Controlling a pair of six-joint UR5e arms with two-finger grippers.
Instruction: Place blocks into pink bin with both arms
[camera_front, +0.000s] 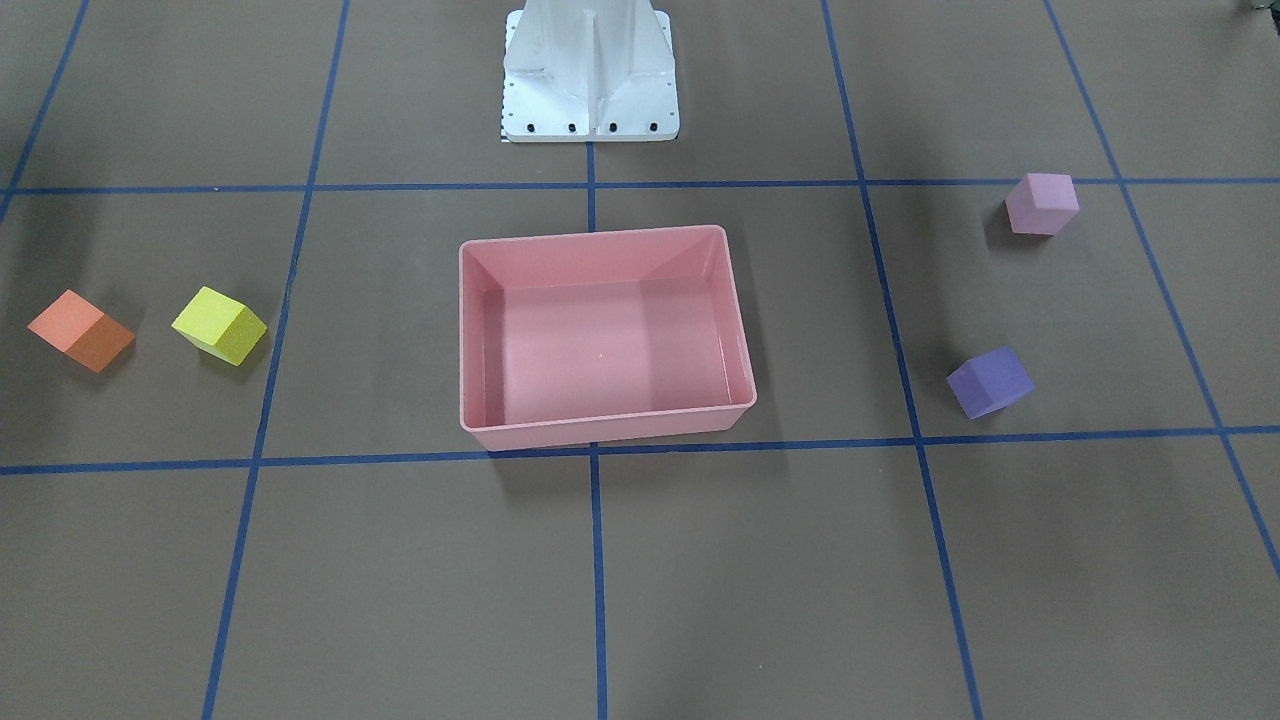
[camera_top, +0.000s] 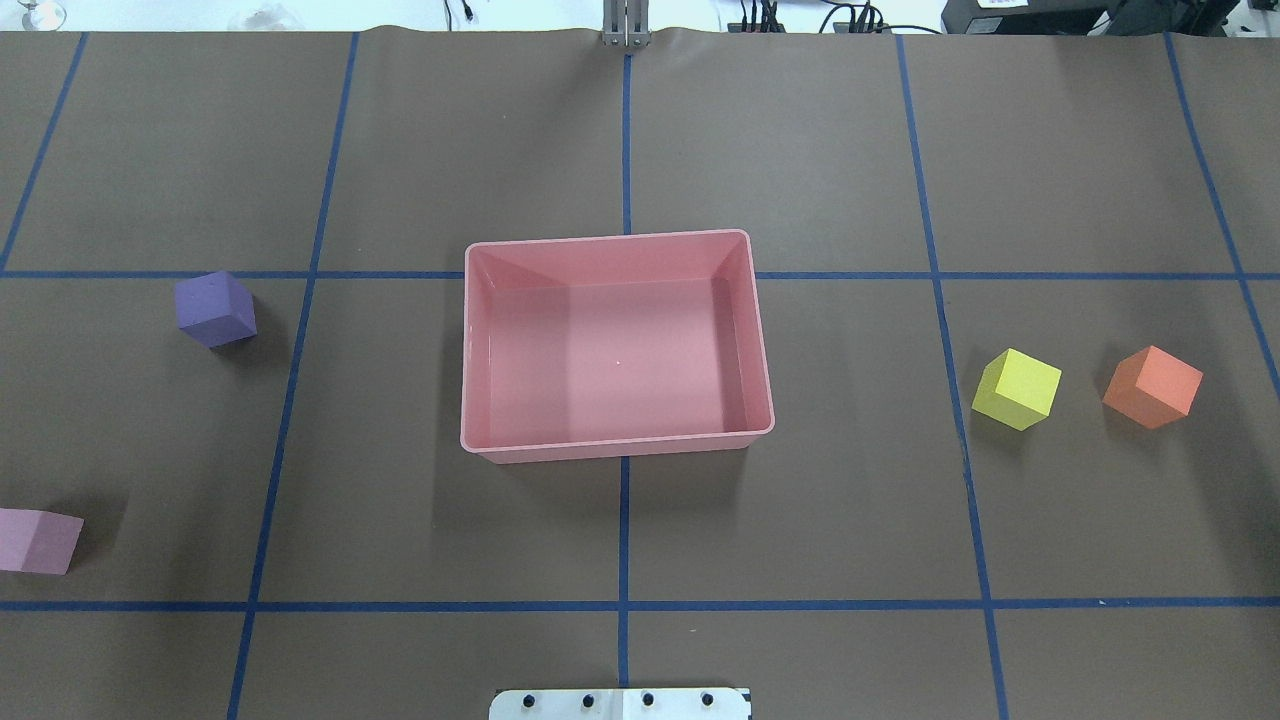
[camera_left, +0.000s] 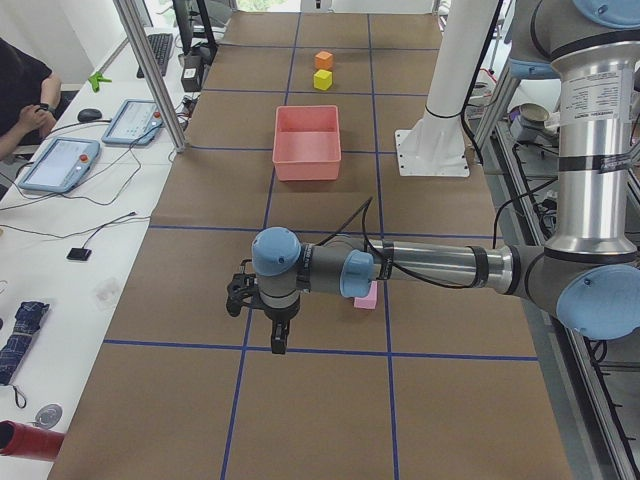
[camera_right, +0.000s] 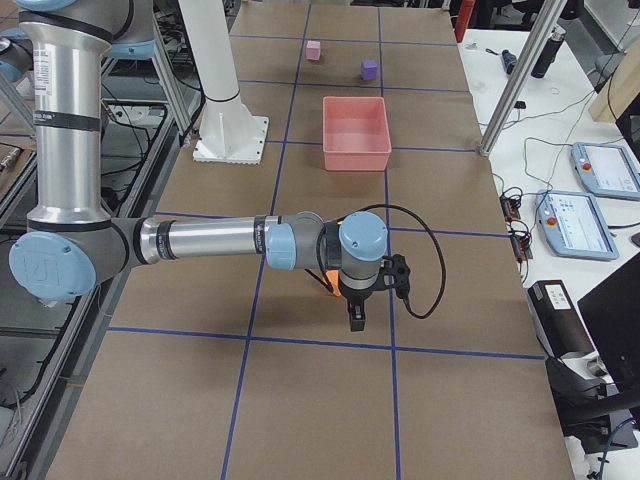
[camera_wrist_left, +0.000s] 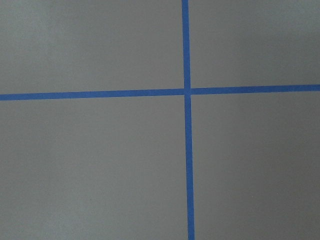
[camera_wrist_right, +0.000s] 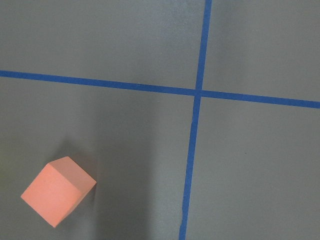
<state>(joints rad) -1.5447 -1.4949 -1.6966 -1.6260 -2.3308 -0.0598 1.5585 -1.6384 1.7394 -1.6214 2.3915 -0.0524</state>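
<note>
One white pedestal (camera_front: 590, 80) near pink bin (camera_front: 610, 428)

Brown paper (camera_top: 800, 150) gridded with blue tape (camera_top: 626, 150) covers the table. At its far side, a white desk (camera_left: 60, 230) carries tablets (camera_left: 132, 120), a mouse (camera_left: 90, 115) and cables.

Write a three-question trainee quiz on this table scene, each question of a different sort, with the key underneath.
1. True or false: the pink bin already holds a block.
2. Where does the purple block lie? A: inside the bin. B: on the robot's left of the bin. C: on the robot's right of the bin.
3. Fill in: the right wrist view shows only the ___ block.
Key: 1 false; 2 B; 3 orange block.
</note>
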